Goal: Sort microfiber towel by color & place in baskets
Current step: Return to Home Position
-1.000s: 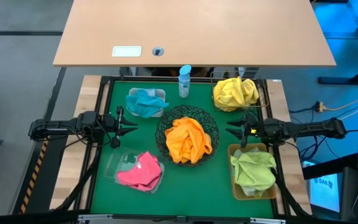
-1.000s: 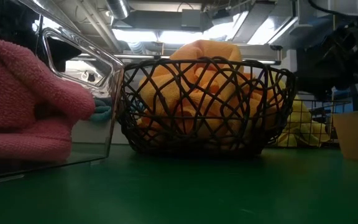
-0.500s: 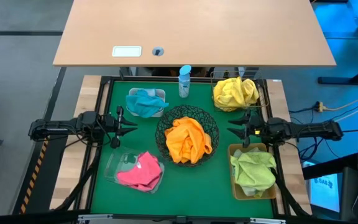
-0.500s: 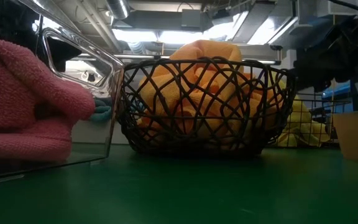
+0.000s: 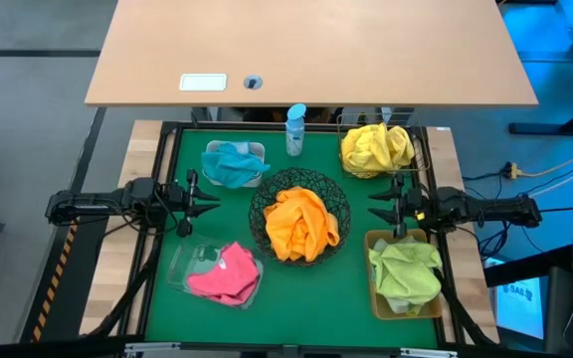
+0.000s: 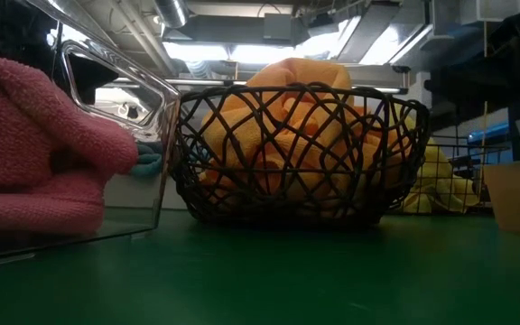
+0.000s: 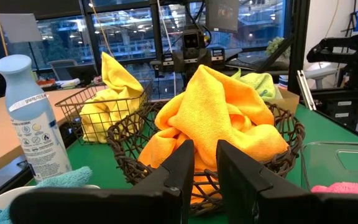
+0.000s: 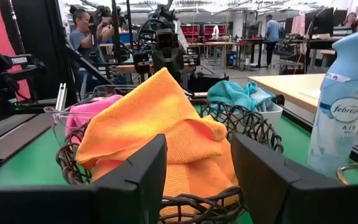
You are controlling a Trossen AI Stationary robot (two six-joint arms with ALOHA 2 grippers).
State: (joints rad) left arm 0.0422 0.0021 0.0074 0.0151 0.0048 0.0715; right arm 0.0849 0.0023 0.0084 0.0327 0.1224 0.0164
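Five towels lie sorted in the baskets. An orange towel (image 5: 301,221) fills the round black wire bowl (image 5: 338,199) at the middle. A teal one (image 5: 230,162) is in the white tub (image 5: 257,149), a yellow one (image 5: 376,146) in the square wire basket (image 5: 344,127). The pink one (image 5: 225,271) is in the clear tray (image 5: 179,267) and the green one (image 5: 404,273) in the tan bin (image 5: 374,298). My left gripper (image 5: 207,204) stands level to the left of the bowl, slightly open. My right gripper (image 5: 376,211) stands level to its right, open. Both are empty.
A blue-capped spray bottle (image 5: 295,129) stands at the far edge of the green mat between the tub and the wire basket. A tan tabletop (image 5: 306,50) lies beyond the mat. People (image 8: 89,37) show in the room behind.
My right gripper has tipped up to level and rolled a little, its arm folding back toward the table's right edge. It stays open and empty. The towels and baskets have not moved.
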